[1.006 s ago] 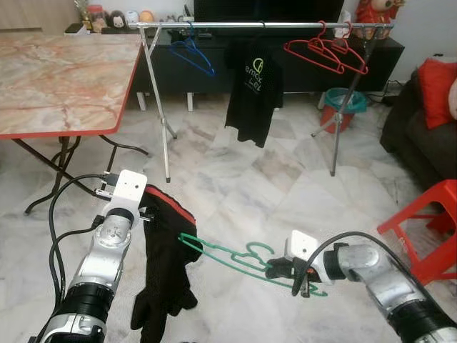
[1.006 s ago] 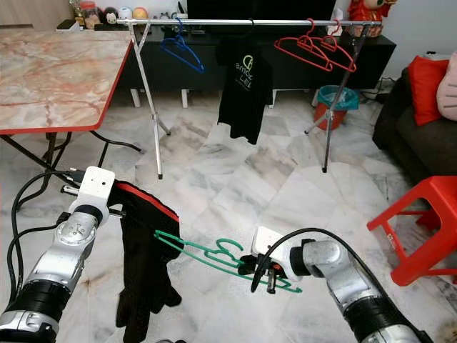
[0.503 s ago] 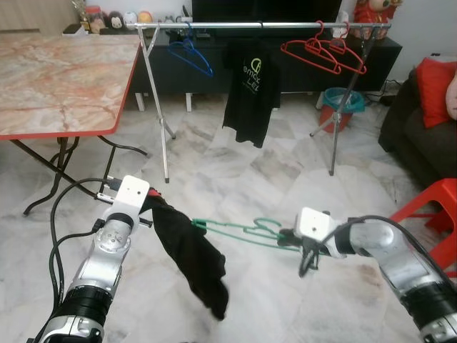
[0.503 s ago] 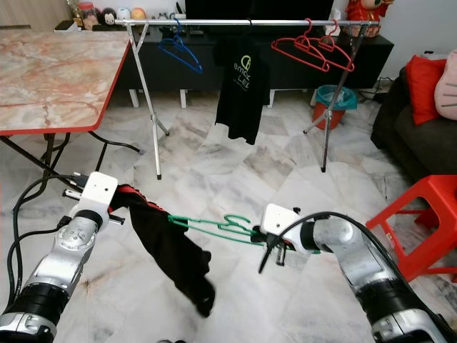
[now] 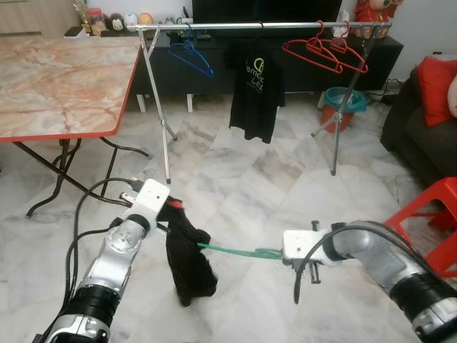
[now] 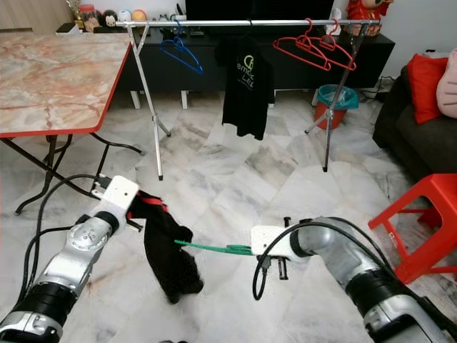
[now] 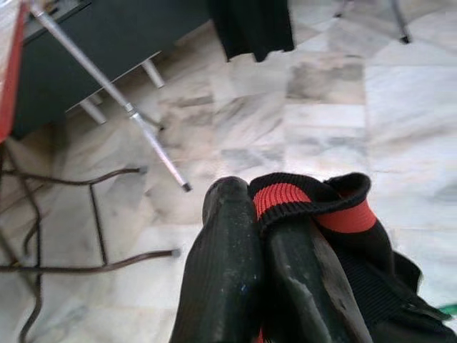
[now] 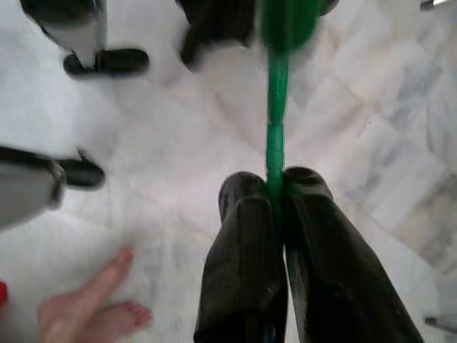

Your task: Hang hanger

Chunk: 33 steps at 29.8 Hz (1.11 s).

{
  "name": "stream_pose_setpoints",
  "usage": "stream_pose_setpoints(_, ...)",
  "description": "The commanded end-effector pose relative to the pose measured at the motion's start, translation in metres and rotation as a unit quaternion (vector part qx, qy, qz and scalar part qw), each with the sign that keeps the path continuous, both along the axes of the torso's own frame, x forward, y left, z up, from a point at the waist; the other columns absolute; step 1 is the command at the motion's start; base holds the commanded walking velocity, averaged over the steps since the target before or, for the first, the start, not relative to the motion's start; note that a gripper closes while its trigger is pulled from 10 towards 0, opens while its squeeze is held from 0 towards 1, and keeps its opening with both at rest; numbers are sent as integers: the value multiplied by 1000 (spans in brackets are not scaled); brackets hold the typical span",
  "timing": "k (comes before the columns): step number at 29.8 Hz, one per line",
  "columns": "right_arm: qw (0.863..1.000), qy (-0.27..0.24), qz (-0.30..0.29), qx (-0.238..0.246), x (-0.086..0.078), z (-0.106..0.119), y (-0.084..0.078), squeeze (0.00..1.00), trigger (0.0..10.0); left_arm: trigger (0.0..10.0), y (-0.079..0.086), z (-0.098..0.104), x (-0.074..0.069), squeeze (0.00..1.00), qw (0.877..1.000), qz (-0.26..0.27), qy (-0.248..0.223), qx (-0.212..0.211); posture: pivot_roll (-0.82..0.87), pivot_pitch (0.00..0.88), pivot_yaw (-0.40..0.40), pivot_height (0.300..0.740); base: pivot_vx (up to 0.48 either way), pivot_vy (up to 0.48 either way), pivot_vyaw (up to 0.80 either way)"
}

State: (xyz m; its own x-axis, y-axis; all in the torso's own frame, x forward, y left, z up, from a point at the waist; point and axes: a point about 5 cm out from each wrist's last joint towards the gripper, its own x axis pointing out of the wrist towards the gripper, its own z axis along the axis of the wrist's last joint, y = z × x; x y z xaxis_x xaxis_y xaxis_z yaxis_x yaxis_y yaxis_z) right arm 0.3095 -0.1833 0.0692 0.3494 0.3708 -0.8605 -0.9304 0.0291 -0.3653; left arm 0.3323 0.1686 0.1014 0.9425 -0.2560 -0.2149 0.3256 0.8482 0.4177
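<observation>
Marble floor tiles (image 5: 285, 179) spread beneath both arms. At the left pincer (image 7: 268, 236) the two black fingers press together on the red-trimmed collar of a black garment (image 5: 187, 257), which hangs bunched below it. From that cloth a green hanger (image 5: 239, 251) runs nearly level, seen edge-on, across to the right pincer (image 8: 275, 214), whose two fingers (image 8: 243, 243) are clamped on the thin green bar. One end of the hanger is tucked into the garment, so hanger and cloth span the gap between the two arms, above the floor. A person's bare foot (image 8: 93, 304) rests on the tiles in the right wrist view. Further out stands one metal clothes rack (image 5: 257, 26) carrying one blue hanger (image 5: 190, 56), one black T-shirt (image 5: 257, 89) with a pale print, and two red hangers (image 5: 325, 51). Behind the rack's right legs sits a red bin with a teal liner (image 5: 345, 100). One marble-topped table (image 5: 64, 78) with a red edge stands at the left, one red stool (image 5: 432, 218) at the right, beside a dark sofa (image 5: 418, 128) with a red cushion
</observation>
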Motion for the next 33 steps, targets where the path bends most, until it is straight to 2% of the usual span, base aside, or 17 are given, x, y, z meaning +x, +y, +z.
stream_pose_setpoints(1, 997, -50, -34, -48, 11, -4, -3, 0, 10000, 10000, -10, 15, 2, 0, 999, -35, -28, -13, 21, 0, 20, 740, 0, 0, 0)
stream_pose_setpoints(2, 995, -74, -50, -54, 16, -4, -2, 0, 10000, 10000, -12, 15, 1, 0, 999, -41, -27, -14, 21, 0, 20, 740, 0, 0, 0)
stream_pose_setpoints(7, 989, -100, -92, -55, 21, -8, 0, 0, 10000, 10000, -14, 13, 0, 0, 999, -46, -21, -13, 23, 0, 19, 740, 0, 0, 0)
stream_pose_setpoints(12, 991, -88, -81, -60, 17, -14, 3, 0, 10000, 10000, -13, 12, -1, 0, 999, -46, -15, -12, 24, 0, 16, 740, 0, 0, 0)
stream_pose_setpoints(17, 991, -55, -66, -108, 8, -31, 1, 0, 10000, 10000, -14, 8, -3, 0, 999, -53, -2, -7, 30, 0, 12, 740, 0, 0, 0)
stream_pose_setpoints(21, 992, -25, -68, -105, 3, -37, 1, 0, 10000, 10000, -15, 7, -4, 0, 998, -55, 1, -3, 29, 0, 11, 740, 0, 0, 0)
stream_pose_setpoints(23, 992, -13, -47, -120, 0, -38, -1, 0, 10000, 10000, -15, 6, -4, 0, 999, -53, 1, -1, 26, 0, 10, 740, 0, 0, 0)
stream_pose_setpoints(27, 992, -40, -63, -98, 6, -32, -1, 0, 10000, 10000, -15, 5, -4, 0, 999, -51, 1, 1, 25, 0, 10, 740, 0, 0, 0)
stream_pose_setpoints(30, 990, -85, -90, -62, 16, -20, 0, 0, 10000, 10000, -14, 4, -4, 0, 999, -49, 2, 3, 24, 0, 8, 740, 0, 0, 0)
stream_pose_setpoints(33, 985, -112, -127, 17, 23, -7, 6, 0, 10000, 10000, -12, 2, -5, 0, 999, -41, 3, 5, 23, 0, 7, 740, 0, 0, 0)
